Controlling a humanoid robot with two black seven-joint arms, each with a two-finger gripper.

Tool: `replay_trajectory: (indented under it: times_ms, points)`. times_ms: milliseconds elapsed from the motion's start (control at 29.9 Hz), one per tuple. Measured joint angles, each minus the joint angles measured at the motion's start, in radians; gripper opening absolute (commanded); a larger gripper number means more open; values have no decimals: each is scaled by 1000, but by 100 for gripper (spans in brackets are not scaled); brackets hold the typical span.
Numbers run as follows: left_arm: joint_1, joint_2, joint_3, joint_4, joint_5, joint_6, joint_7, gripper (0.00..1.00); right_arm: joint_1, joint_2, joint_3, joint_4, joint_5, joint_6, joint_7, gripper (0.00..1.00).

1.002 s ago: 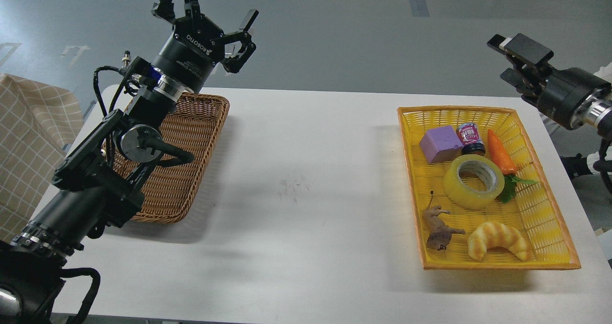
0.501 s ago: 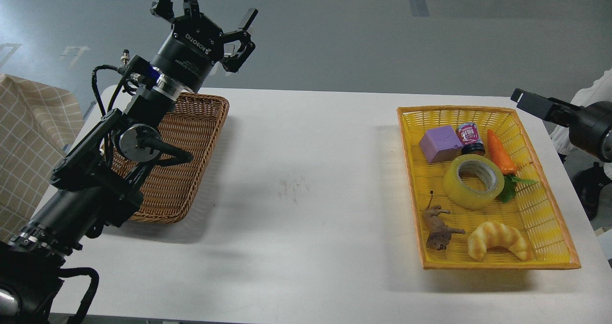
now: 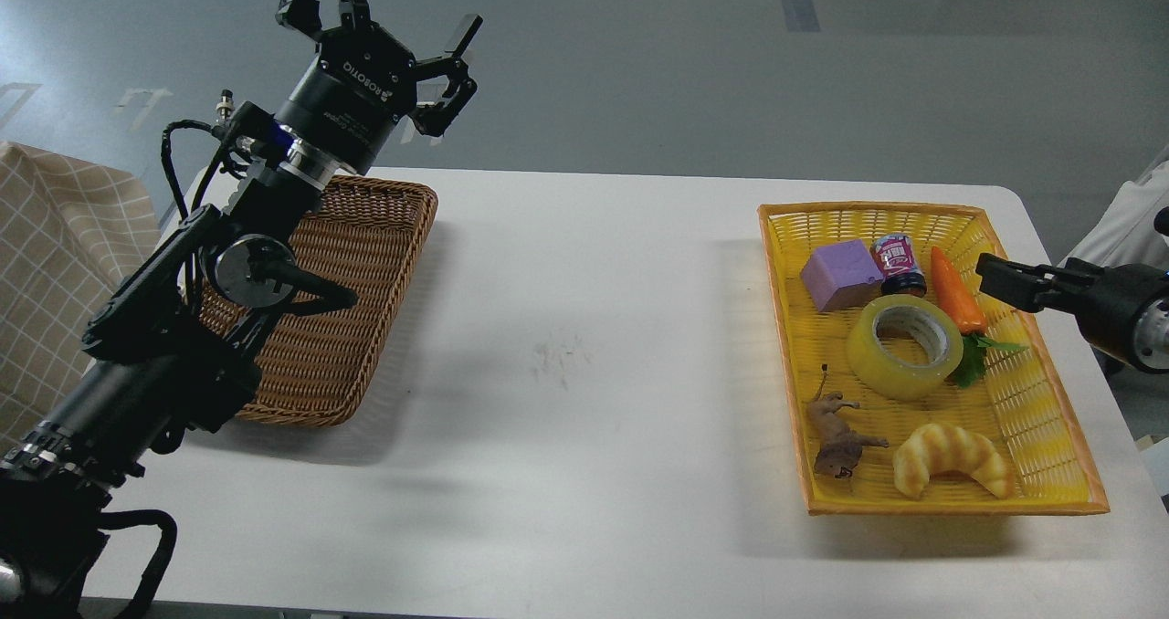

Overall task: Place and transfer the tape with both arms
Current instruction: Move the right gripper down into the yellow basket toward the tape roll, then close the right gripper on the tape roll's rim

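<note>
Head view shows the tape [image 3: 904, 346] lying flat, hole up, in the middle of the yellow basket [image 3: 1050, 400] at the table's [image 3: 584, 327] three o'clock side. Around the roll, the purple block [image 3: 841, 275] sits at its ten o'clock, the small jar [image 3: 898, 266] at twelve, the toy carrot [image 3: 956, 292] at one to two with its green leaves touching the roll's rim at three, the toy animal [image 3: 840, 436] at seven and the croissant toy [image 3: 954, 457] at five.

The right gripper [image 3: 995, 281] hangs over the basket's right rim, at the roll's two o'clock, seen edge-on and dark; I cannot tell whether its fingers are spread or pressed together. It holds nothing. The left gripper [image 3: 384, 12] is raised above the far end of the brown wicker basket [image 3: 374, 263] at the table's nine o'clock, fingers spread wide and empty.

The step in hand looks like the right arm's reach for the toy carrot. To do it well, the fingers should be spread before descending, then come straight down with one finger on each side of the carrot's middle, away from the roll and the jar. Lift vertically, so neighbours are not dragged along.
</note>
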Motion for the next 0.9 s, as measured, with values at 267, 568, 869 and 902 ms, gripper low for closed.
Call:
replay_trajectory:
  times_ms: [267, 568, 869, 902]
  points:
    - [0, 2, 0, -1, 0, 0, 1, 98, 17, 38, -45, -21, -6, 0, -11, 99]
    - [0, 0, 0, -1, 0, 0, 3, 98, 59, 86, -69, -117, -4, 0, -12, 99]
    - [1, 4, 0, -1, 0, 0, 3, 98, 188, 85, -243, -173, -2, 0, -1, 98]
    - [2, 4, 0, -1, 0, 0, 3, 98, 199, 83, -260, -175, -3, 0, -1, 98]
